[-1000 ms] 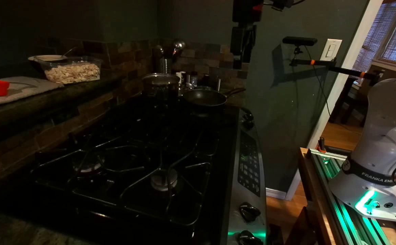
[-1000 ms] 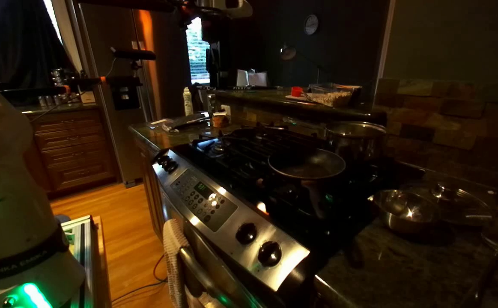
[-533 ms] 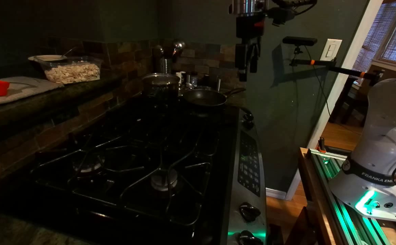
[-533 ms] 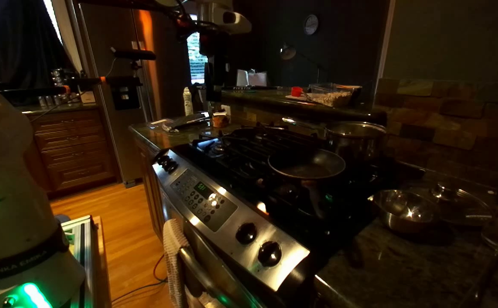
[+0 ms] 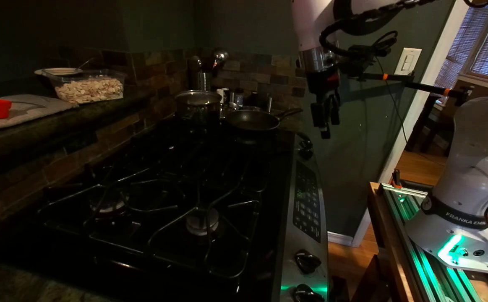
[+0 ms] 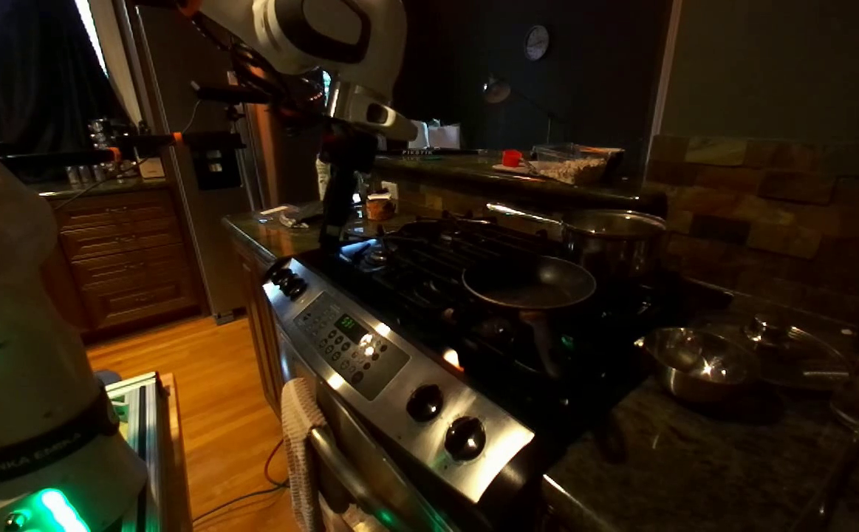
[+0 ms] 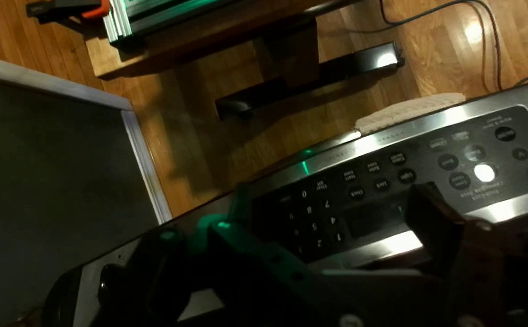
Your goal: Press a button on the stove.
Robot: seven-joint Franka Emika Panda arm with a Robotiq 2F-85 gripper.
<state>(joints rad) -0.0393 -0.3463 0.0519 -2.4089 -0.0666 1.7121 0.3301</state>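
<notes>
The stove point(image 5: 210, 167) is a black gas range with dark grates and a steel front strip. Its dark control panel point(image 6: 351, 343) shows in both exterior views, with small round buttons and a green display. In the wrist view the panel point(image 7: 372, 222) lies below and beyond the fingers, its labels upside down. My gripper point(image 7: 332, 193) is open and empty, with one finger at each side of the number buttons point(image 7: 320, 222). In an exterior view the gripper point(image 5: 330, 129) hangs tilted in the air above the strip, apart from it. The fingertips look dark in both exterior views.
A frying pan point(image 6: 532, 284) and a pot point(image 6: 614, 236) stand on the stove. Black knobs point(image 6: 425, 403) flank the panel. A towel point(image 6: 300, 443) hangs on the oven handle. A green wall point(image 5: 348, 180) stands beside the stove's end. A steel bowl point(image 6: 699, 366) sits on the counter.
My gripper has come down from high above the stove and moved toward the front control strip. It has gone from upright to tilted. The stove and the things on it have not moved.
</notes>
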